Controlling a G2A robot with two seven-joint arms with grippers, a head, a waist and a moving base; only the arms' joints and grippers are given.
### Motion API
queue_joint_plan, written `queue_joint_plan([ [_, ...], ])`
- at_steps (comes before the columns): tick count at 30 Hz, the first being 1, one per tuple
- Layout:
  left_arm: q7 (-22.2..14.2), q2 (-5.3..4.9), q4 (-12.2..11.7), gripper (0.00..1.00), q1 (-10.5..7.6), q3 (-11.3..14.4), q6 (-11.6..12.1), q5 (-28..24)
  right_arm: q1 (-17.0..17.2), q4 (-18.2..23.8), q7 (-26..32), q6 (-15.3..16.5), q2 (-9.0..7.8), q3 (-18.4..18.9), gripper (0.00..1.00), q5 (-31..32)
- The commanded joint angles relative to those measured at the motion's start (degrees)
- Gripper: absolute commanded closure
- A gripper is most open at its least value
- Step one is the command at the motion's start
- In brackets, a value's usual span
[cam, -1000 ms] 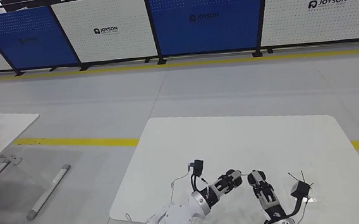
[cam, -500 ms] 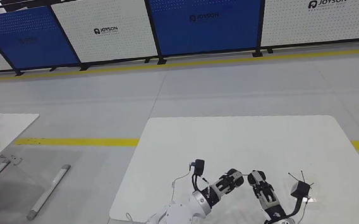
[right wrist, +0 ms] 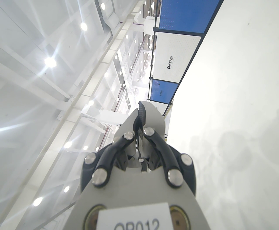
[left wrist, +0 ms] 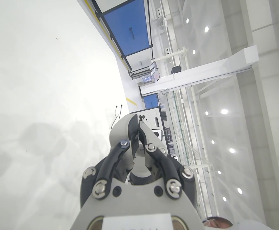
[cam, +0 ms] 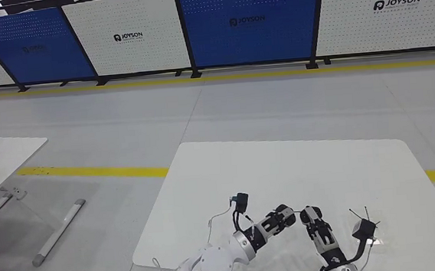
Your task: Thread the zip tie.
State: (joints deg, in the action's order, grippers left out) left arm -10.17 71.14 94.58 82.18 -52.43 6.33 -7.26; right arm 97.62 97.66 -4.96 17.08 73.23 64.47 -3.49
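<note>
Looks smooth and faintly glossy across the white table [cam: 297, 168]. Reads as matt grey plastic on the left gripper [left wrist: 139, 117] shells, lower centre, with ribbed black rubbery pads [left wrist: 133, 130] and shiny metal screws [left wrist: 124, 143] (same on the right gripper [right wrist: 139, 107]). Thin black plastic for the zip tie [left wrist: 118, 112].

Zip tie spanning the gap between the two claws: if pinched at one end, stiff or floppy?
The zip tie is a thin, gently bent strip, so it probably flexes and droops somewhat. It looks light and spans the gap between the two grippers, so a push would likely bend it.
</note>
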Motion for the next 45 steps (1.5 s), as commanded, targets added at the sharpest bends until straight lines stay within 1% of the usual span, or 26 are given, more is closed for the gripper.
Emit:
queue_joint_plan([
  [1,-0.3,-0.03,0.1,0.56,-0.01,0.1,0.1,0.5,0.0,0.0,0.0,0.0,0.00,0.0,1.00,0.0],
  [3,-0.3,-0.04,0.1,0.56,0.08,0.1,0.0,0.7,0.0,0.0,0.0,0.0,0.00,0.0,1.00,0.0],
  [6,-0.2,-0.04,0.1,0.68,0.11,0.2,0.0,0.9,0.0,0.0,0.0,0.0,0.00,0.0,1.00,0.0],
  [9,0.0,-0.02,0.1,0.78,0.12,0.2,0.0,0.8,0.0,0.0,0.0,0.0,0.00,0.0,1.00,0.0],
  [12,0.2,0.00,0.0,0.95,0.08,0.1,0.0,0.8,0.0,0.0,0.0,0.0,0.00,0.0,1.00,0.0],
  [14,0.3,0.01,0.0,1.00,0.06,0.1,0.0,0.9,0.0,0.0,0.0,0.0,0.00,0.0,1.00,0.0],
  [26,0.3,0.04,-0.2,1.00,-0.08,0.2,0.0,1.3,0.0,0.0,0.0,0.0,0.00,0.0,1.00,0.0],
  [31,0.2,-0.01,0.2,1.00,0.07,0.1,0.1,1.6,-0.1,0.0,0.2,-0.3,0.02,0.0,1.00,0.0],
  [32,0.2,-0.02,0.4,1.00,0.10,0.1,0.0,1.6,-0.1,0.1,0.3,-0.5,0.04,0.0,0.93,0.1],
  [33,0.1,-0.03,0.5,1.00,0.12,0.1,0.0,1.6,-0.1,0.2,0.4,-0.7,0.06,0.0,0.60,0.2],
  [34,-0.1,-0.05,0.6,1.00,0.15,0.0,0.0,1.6,-0.1,0.3,0.5,-0.8,0.09,0.1,0.00,0.2],
  [36,-0.4,-0.10,0.9,1.00,0.20,-0.1,-0.1,1.5,0.2,0.7,0.3,-0.4,0.15,0.2,0.00,-0.4],
  [39,-1.1,-0.37,1.3,1.00,0.45,-1.4,0.3,0.9,0.8,1.4,0.6,0.6,0.12,1.0,0.00,-1.1],
  [43,-2.8,-1.03,1.9,1.00,1.68,-3.9,1.1,0.3,2.2,2.4,1.1,1.5,-0.06,2.6,0.00,-1.8],
  [45,-4.3,-1.47,2.1,1.00,2.35,-5.2,1.0,1.1,3.0,3.0,1.3,2.1,-0.17,3.6,0.00,-2.5],
])
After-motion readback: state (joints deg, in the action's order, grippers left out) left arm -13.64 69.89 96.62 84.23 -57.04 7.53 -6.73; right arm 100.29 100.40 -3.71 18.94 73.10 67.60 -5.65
